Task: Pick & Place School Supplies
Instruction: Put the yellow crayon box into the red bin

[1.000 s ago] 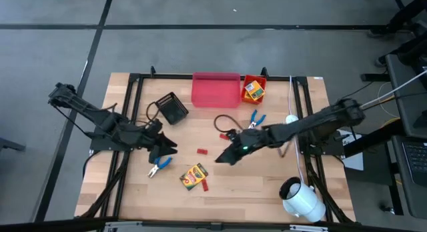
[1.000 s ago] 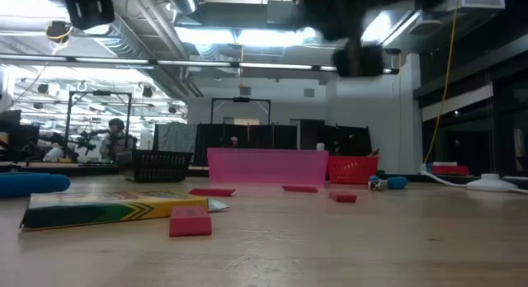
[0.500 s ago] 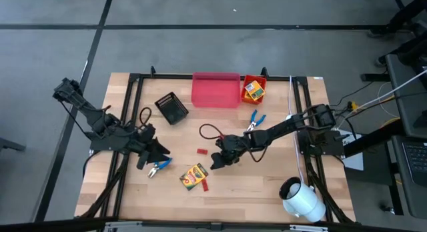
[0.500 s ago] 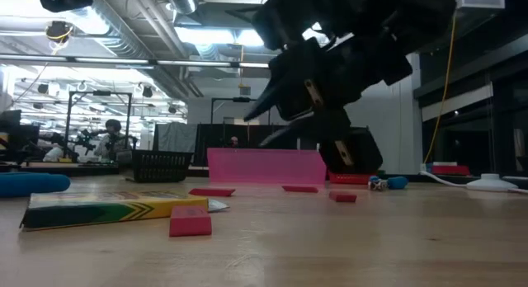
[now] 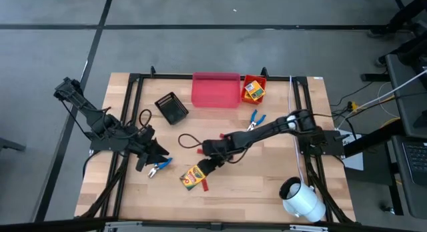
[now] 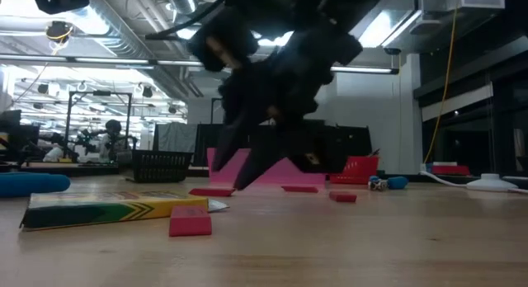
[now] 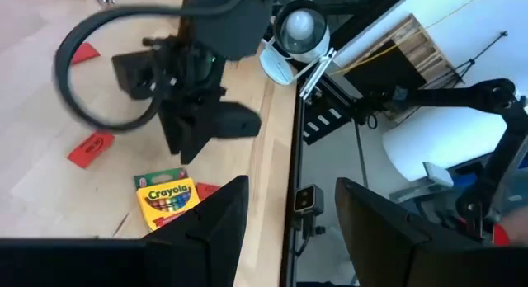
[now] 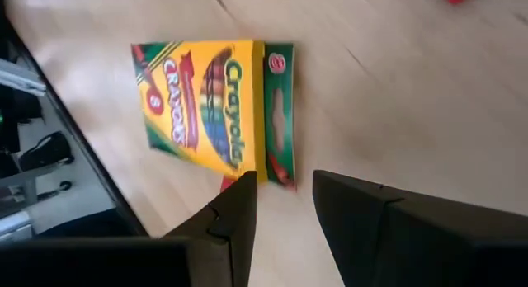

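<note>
The right claw, fingers parted and empty, hovers beside the crayon box lying flat on the tabletop; a low grab may push it instead of lifting.

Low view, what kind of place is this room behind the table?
Probably a robotics lab or workshop: exposed ceiling ducts, more workbenches with a person seated there, and a wooden test table.
</note>
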Robot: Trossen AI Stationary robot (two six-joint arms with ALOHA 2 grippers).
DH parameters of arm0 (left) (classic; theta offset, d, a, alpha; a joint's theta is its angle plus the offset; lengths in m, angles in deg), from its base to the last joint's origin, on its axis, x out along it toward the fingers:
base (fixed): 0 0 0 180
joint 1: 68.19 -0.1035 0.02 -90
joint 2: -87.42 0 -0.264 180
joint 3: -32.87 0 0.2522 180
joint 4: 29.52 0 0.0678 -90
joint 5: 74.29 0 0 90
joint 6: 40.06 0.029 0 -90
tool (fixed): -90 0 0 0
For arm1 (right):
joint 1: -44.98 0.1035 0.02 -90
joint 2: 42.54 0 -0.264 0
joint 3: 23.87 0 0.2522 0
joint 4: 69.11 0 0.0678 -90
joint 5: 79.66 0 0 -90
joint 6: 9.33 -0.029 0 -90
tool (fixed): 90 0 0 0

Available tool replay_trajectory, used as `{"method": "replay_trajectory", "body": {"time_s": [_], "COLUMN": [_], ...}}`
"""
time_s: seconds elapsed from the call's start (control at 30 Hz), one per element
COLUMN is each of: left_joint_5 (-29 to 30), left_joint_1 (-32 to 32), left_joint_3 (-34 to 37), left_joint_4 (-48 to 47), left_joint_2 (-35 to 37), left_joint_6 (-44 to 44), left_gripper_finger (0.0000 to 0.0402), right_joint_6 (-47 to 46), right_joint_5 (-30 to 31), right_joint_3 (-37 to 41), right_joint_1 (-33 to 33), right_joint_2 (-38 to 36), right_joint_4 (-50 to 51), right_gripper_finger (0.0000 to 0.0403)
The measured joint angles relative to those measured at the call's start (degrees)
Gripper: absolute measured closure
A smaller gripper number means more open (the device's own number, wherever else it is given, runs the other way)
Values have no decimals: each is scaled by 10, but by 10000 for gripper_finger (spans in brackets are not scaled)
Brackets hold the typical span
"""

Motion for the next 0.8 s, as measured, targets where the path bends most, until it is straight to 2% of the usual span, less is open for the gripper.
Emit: {"method": "replay_trajectory", "body": {"time_s": [0.27, 0.8], "left_joint_5": [-3, 12], "left_joint_1": [17, 43], "left_joint_3": [0, 0], "left_joint_4": [1, 5], "left_joint_2": [0, 0], "left_joint_6": [1, 4], "left_gripper_finger": [222, 222], "right_joint_6": [-9, -22], "right_joint_5": [7, 34], "right_joint_3": [-29, -30], "right_joint_1": [0, -2], "right_joint_2": [32, 36], "right_joint_4": [0, -16], "right_gripper_finger": [278, 278]}}
